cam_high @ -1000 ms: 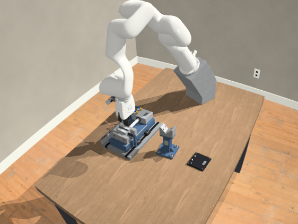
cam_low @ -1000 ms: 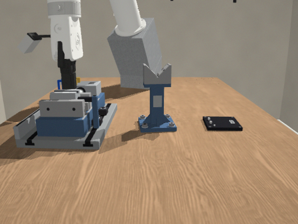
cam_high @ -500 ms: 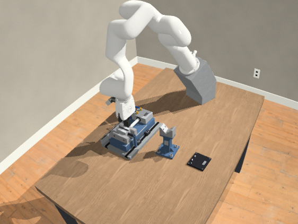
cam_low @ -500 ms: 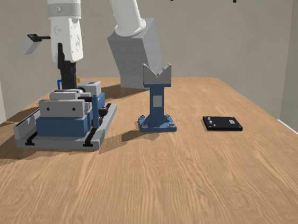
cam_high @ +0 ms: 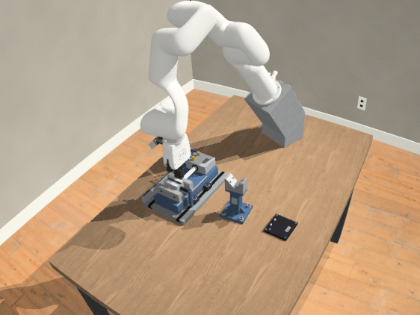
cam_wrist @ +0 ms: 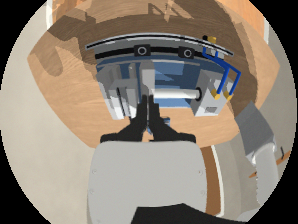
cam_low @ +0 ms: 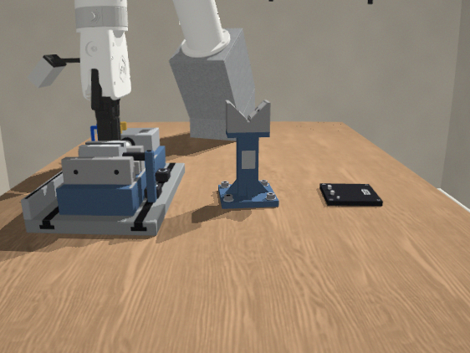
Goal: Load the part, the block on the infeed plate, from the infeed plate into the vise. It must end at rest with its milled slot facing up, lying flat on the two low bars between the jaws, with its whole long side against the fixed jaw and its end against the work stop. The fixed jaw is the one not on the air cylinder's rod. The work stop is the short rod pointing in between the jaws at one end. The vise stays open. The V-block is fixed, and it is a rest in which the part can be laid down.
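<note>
Exterior view first: nearest to me is the bare wooden table top (cam_low: 251, 284). A little farther, on the right, I see the flat black square infeed plate (cam_low: 351, 194), and no block is on it. To its left stands the blue post with the grey V-shaped block on top (cam_low: 247, 119), bolted down and holding nothing.

On the far left sits the blue and grey vise on its grey base (cam_low: 100, 196). The grey jaws stand apart. I think the grey block part (cam_high: 173, 185) lies low between them, but it is small and partly hidden, so I cannot tell which way its slot faces or what it touches.

Right above the back of the vise hangs my white arm's black gripper (cam_low: 106, 119). From the wrist view, its two fingers are pressed together with nothing between them.

Farthest back is the grey slanted arm pedestal (cam_low: 217, 84), by the wall.
</note>
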You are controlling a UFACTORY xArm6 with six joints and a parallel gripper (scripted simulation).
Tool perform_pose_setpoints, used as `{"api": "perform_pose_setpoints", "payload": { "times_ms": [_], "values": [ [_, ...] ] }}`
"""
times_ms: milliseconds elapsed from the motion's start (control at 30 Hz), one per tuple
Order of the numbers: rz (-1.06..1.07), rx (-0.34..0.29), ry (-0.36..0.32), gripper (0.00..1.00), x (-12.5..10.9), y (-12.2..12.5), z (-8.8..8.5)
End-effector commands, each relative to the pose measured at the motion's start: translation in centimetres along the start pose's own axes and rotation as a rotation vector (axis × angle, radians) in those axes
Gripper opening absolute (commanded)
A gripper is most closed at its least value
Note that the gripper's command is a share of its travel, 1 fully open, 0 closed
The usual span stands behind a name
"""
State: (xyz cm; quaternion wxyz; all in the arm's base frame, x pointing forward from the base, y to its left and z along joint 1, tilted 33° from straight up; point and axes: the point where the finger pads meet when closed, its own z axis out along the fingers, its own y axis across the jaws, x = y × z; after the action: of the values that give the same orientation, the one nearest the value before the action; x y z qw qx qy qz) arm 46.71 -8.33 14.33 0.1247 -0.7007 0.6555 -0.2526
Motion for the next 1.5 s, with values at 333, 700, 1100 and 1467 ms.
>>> {"api": "perform_pose_setpoints", "payload": {
  "times_ms": [333, 700, 1100, 1467],
  "values": [
    [0.000, 0.002, 0.000, 0.00, 0.02, -0.11, -0.07],
    [0.000, 0.002, 0.000, 0.00, 0.02, -0.13, -0.07],
    [0.000, 0.002, 0.000, 0.00, 0.02, -0.28, -0.07],
    [0.000, 0.002, 0.000, 0.00, 0.02, -0.49, -0.07]
  ]
}}
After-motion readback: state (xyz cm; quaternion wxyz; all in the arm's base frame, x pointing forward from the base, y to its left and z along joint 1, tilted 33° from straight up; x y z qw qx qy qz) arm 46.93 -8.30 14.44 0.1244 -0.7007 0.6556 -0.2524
